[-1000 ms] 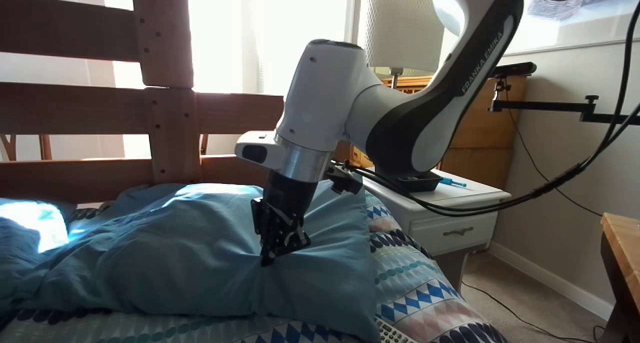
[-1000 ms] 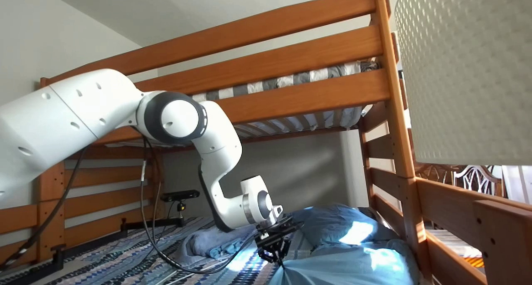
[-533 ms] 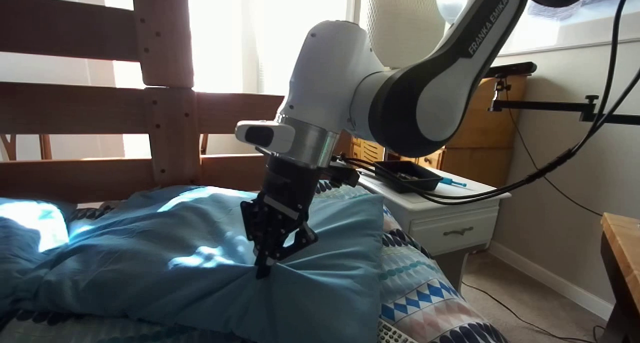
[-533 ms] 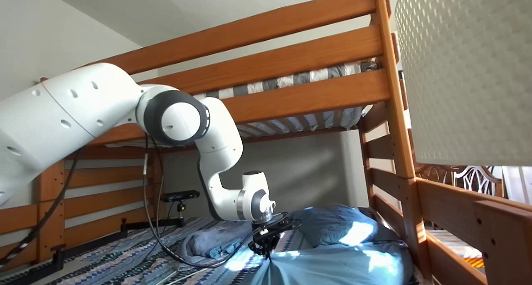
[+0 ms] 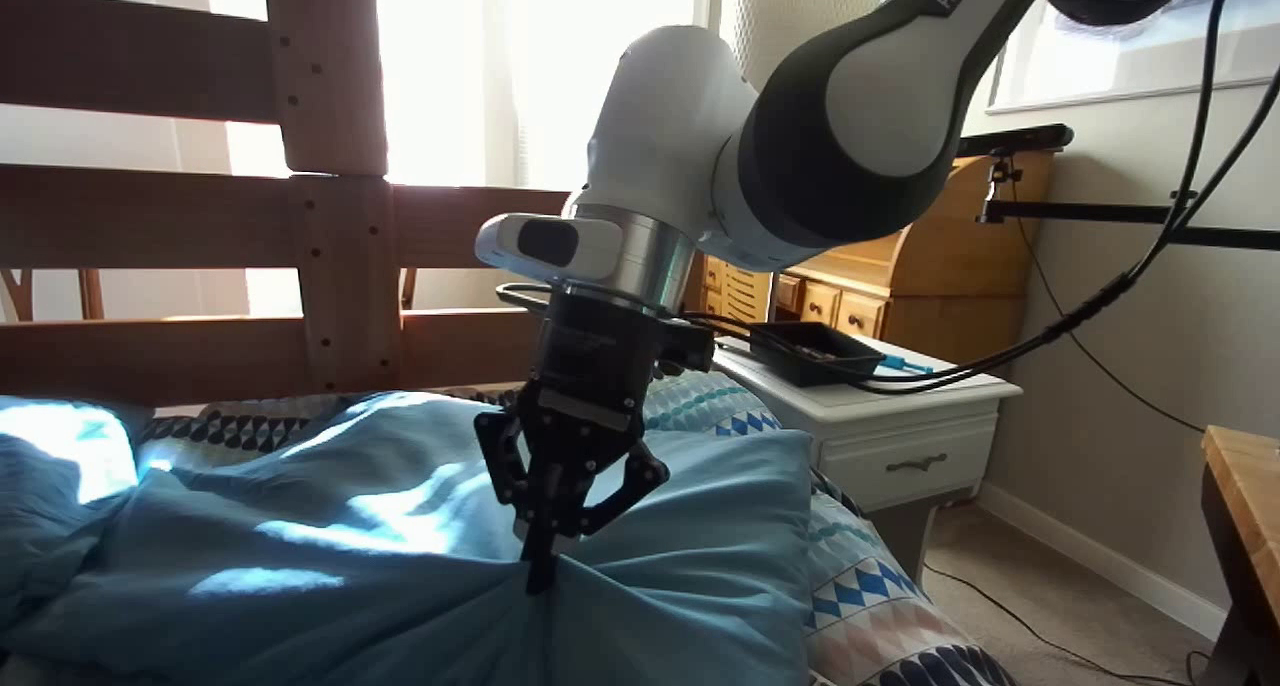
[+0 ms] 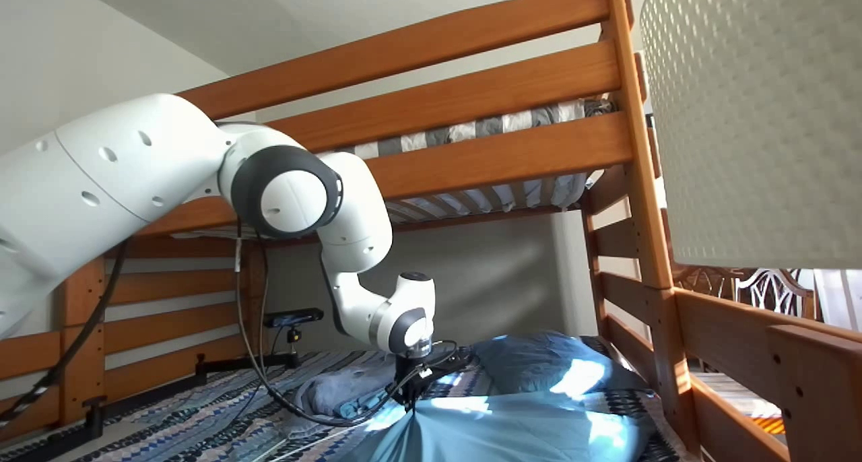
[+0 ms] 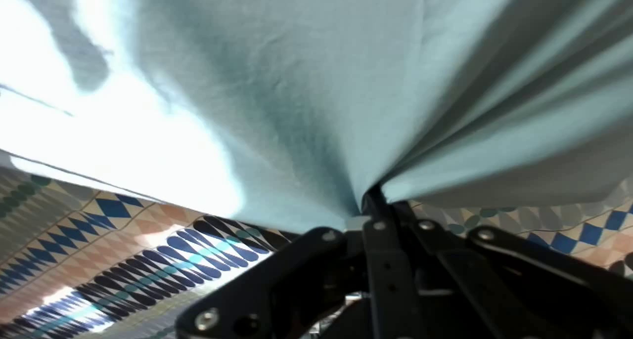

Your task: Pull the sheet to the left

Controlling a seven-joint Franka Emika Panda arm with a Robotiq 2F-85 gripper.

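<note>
Gripper (image 5: 540, 578): one, fingers clenched on a single pinch of the sheet (image 5: 710, 546).
Sheet: one, teal, lying over the quilt (image 7: 163, 260), folds fanning out from the fingertips.
Quilt: one, patterned, showing on both sides of the gripper in the wrist view.
Nightstand (image 5: 945, 395): one, beside the quilt, with one drawer (image 5: 870, 461) showing.
Tray (image 5: 848, 361): one, black, on the nightstand.

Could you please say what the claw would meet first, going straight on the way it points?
Pointing mostly downward, the claw would first meet more of the blue sheet it pinches; the patterned quilt probably comes next, though depth is unclear.
</note>
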